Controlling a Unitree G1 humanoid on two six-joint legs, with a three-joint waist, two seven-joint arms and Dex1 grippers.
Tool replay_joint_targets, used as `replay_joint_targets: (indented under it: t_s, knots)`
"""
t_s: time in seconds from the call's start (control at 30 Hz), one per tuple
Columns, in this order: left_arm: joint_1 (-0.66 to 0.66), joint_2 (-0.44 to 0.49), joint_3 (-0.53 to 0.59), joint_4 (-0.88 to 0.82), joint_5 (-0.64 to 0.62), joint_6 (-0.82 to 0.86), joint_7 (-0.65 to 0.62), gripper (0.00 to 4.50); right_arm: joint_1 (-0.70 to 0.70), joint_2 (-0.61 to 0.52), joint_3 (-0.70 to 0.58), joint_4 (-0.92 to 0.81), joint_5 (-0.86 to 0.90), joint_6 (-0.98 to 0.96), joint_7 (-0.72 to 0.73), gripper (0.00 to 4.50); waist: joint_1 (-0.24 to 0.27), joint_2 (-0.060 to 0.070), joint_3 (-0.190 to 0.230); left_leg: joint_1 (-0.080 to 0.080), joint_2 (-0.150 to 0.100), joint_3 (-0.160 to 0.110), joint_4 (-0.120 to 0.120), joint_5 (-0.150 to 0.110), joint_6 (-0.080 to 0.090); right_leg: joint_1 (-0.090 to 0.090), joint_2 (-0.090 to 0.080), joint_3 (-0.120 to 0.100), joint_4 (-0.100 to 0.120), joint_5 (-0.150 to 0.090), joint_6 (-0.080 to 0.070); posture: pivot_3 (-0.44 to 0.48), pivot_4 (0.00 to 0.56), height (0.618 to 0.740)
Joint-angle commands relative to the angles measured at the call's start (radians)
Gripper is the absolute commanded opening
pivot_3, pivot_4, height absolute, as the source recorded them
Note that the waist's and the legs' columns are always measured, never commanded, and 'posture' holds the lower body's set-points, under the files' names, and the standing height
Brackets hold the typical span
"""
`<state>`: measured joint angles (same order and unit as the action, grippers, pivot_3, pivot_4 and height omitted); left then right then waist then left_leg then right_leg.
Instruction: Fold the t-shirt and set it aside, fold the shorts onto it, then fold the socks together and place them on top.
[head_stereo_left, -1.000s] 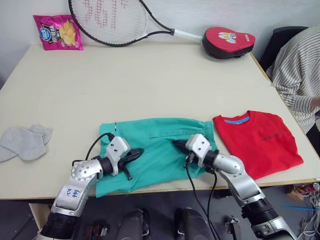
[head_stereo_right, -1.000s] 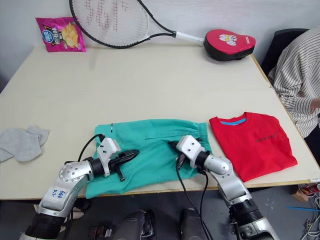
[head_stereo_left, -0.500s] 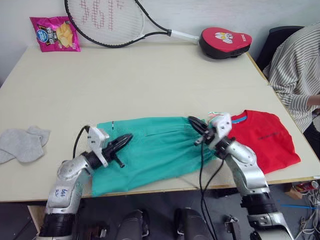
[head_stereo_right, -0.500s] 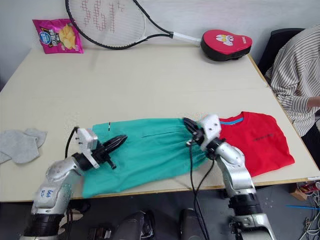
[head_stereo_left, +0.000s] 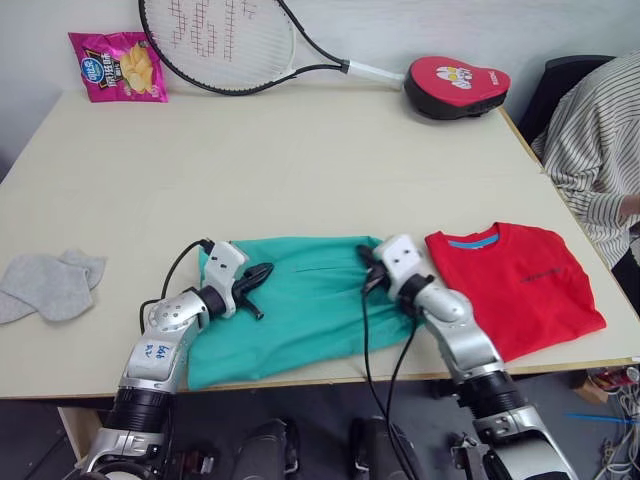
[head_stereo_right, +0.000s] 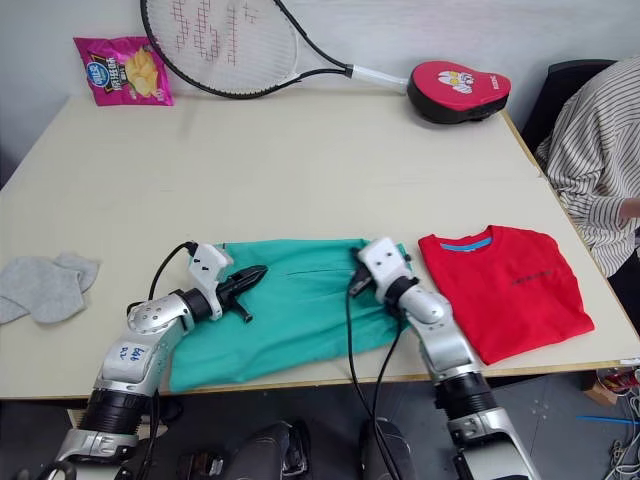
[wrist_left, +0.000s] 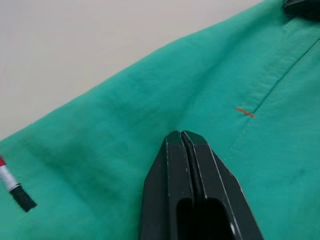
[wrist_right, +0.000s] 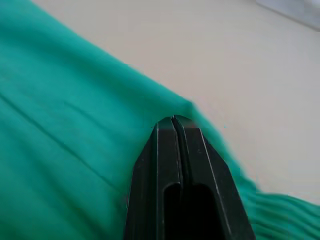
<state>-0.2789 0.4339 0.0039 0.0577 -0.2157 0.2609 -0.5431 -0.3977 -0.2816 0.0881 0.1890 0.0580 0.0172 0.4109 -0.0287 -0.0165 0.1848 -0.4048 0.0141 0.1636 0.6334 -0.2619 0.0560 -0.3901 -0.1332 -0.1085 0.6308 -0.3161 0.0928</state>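
Observation:
The teal green shorts (head_stereo_left: 300, 315) lie flat at the table's near edge. My left gripper (head_stereo_left: 264, 271) is shut, its tips resting on the cloth near the shorts' far left part (wrist_left: 182, 134). My right gripper (head_stereo_left: 364, 268) is also shut, its tips at the shorts' far edge (wrist_right: 173, 119). No fabric shows between either pair of fingers. The red t-shirt (head_stereo_left: 520, 285) lies folded to the right of the shorts, beside my right arm. The grey socks (head_stereo_left: 45, 285) sit in a loose heap at the table's left edge.
At the back of the table (head_stereo_left: 330, 150) lie a tennis racket (head_stereo_left: 215, 40), a pink snack bag (head_stereo_left: 117, 63) and a red pad (head_stereo_left: 457, 82). A person in a striped top (head_stereo_left: 600, 150) sits at the right side. Cables (head_stereo_left: 375, 350) hang from both arms.
Both grippers have moved from the shorts' near middle up to its far part. The right gripper swung out toward the t-shirt, then came back left. The head camera shifted in between.

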Motion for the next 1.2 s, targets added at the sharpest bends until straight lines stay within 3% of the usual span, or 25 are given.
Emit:
replay_joint_targets:
  t_s: [0.03, 0.13, 0.23, 0.43, 0.6, 0.8, 1.0, 1.13, 1.2]
  knots:
    - [0.022, -0.003, 0.021, 0.046, -0.010, -0.014, -0.022, 0.02, 0.039, 0.012, -0.114, -0.067, 0.143, 0.004, 0.031, 0.00, 0.000, 0.000, 0.000, 0.000, 0.000, 0.000, 0.000, 0.000, 0.000, 0.000, 0.000, 0.000, 0.000, 0.000, 0.000, 0.000, 0.150, 0.740]
    - [0.009, -0.029, 0.057, 0.028, -0.099, -0.103, -0.115, 0.02, 0.108, 0.026, -0.199, -0.278, 0.413, 0.151, 0.112, 0.00, 0.001, 0.000, 0.000, 0.000, 0.000, 0.000, -0.001, 0.000, 0.000, -0.001, 0.000, 0.000, 0.000, 0.000, 0.000, 0.000, 0.150, 0.740]
    - [-0.011, -0.018, 0.052, -0.012, -0.156, -0.165, -0.251, 0.00, 0.211, -0.039, -0.266, -0.498, 0.662, 0.385, 0.118, 0.62, 0.001, 0.000, 0.000, -0.002, 0.000, -0.001, -0.002, 0.000, 0.001, -0.002, 0.000, 0.000, -0.002, 0.000, 0.000, 0.000, 0.150, 0.740]
    - [-0.067, 0.001, -0.027, -0.048, -0.161, -0.187, -0.407, 0.00, 0.490, -0.244, -0.481, -0.691, 1.182, 0.792, -0.082, 2.77, 0.018, 0.000, 0.000, -0.002, 0.000, -0.003, -0.002, -0.002, 0.002, 0.000, -0.002, -0.001, -0.006, 0.000, 0.000, 0.000, 0.150, 0.740]
    - [-0.081, -0.038, -0.123, 0.004, -0.095, -0.223, -0.437, 0.00, 0.694, -0.334, -0.535, -0.683, 1.493, 0.915, -0.329, 4.45, 0.026, 0.000, 0.000, -0.002, 0.000, -0.003, -0.003, -0.002, 0.004, 0.000, -0.002, 0.000, -0.006, 0.000, -0.001, 0.000, 0.150, 0.740]
    - [-0.071, -0.068, -0.209, 0.139, 0.037, -0.270, -0.390, 0.00, 0.691, -0.294, -0.441, -0.652, 1.577, 0.892, -0.501, 4.45, 0.024, -0.001, -0.001, -0.001, 0.001, -0.002, -0.002, -0.004, 0.008, 0.001, 0.000, 0.000, -0.006, 0.000, -0.001, 0.000, 0.150, 0.740]
    - [-0.053, -0.075, -0.208, 0.189, 0.041, -0.286, -0.387, 0.00, 0.523, -0.151, -0.311, -0.566, 1.486, 0.831, -0.613, 4.45, 0.018, -0.002, -0.013, 0.000, 0.002, -0.003, -0.002, -0.004, 0.007, 0.002, 0.001, 0.000, -0.006, 0.000, -0.002, 0.000, 0.150, 0.740]
    - [-0.049, -0.069, -0.206, 0.200, 0.040, -0.286, -0.401, 0.00, 0.448, -0.077, -0.254, -0.507, 1.379, 0.809, -0.604, 4.45, 0.004, -0.001, -0.021, 0.001, 0.002, -0.003, -0.003, -0.004, 0.007, 0.002, 0.001, 0.000, -0.007, 0.001, -0.002, 0.000, 0.150, 0.740]
    - [-0.054, -0.070, -0.201, 0.212, 0.042, -0.293, -0.402, 0.00, 0.411, -0.043, -0.234, -0.475, 1.322, 0.793, -0.589, 3.87, 0.000, -0.001, -0.025, 0.001, 0.002, -0.004, -0.004, -0.004, 0.007, 0.003, 0.001, -0.001, -0.007, 0.000, -0.002, 0.000, 0.150, 0.740]
